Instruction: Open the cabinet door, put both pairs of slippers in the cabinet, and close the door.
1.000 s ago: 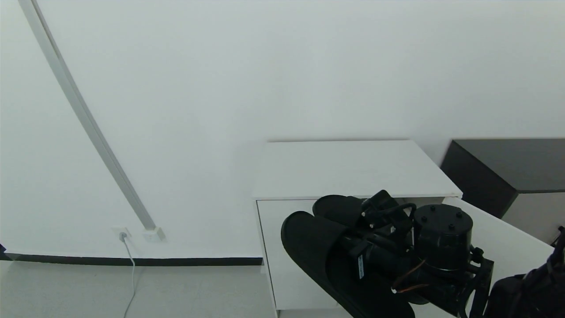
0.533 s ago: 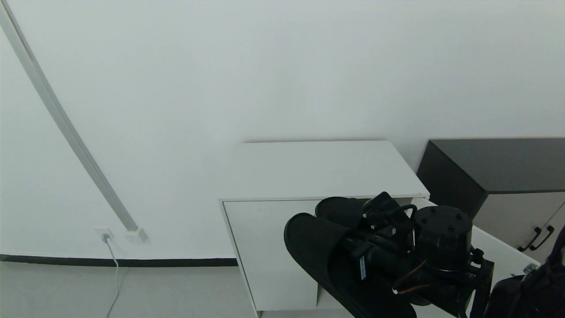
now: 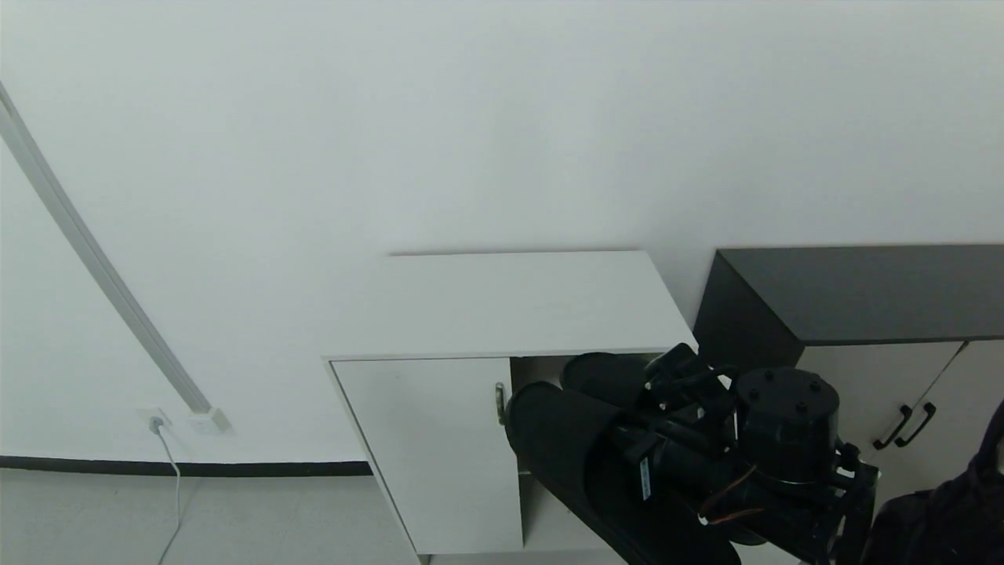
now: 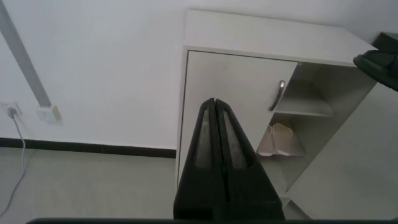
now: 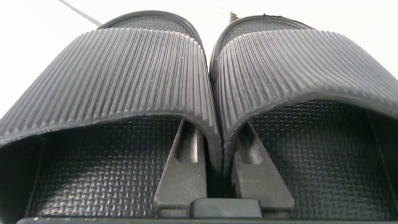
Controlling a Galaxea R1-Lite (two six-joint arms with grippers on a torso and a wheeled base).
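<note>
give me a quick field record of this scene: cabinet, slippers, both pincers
cabinet: white box-shaped cabinet, left door shut, right side open
inside: pair of pale slippers on a board below the upper shelf
right pincer: shut on pair of black ribbed rubber slippers, held up near the open side
left pincer: shut, empty, pointing toward the cabinet
beside: dark grey cabinet, right of the white one

White wall [image 3: 502, 118]. Grey cable trunking [image 3: 94, 259] slants down it to a small white box [image 3: 209, 421]. Just beside that, a socket [image 3: 153, 418] with a plug in it, cable [image 3: 173, 502] hanging to the grey floor [image 3: 267, 522]. Black skirting strip [image 3: 235, 468] along the wall's foot. Far right: dark-topped cabinet [image 3: 863, 290], two black handles [image 3: 919, 424] side by side.
</note>
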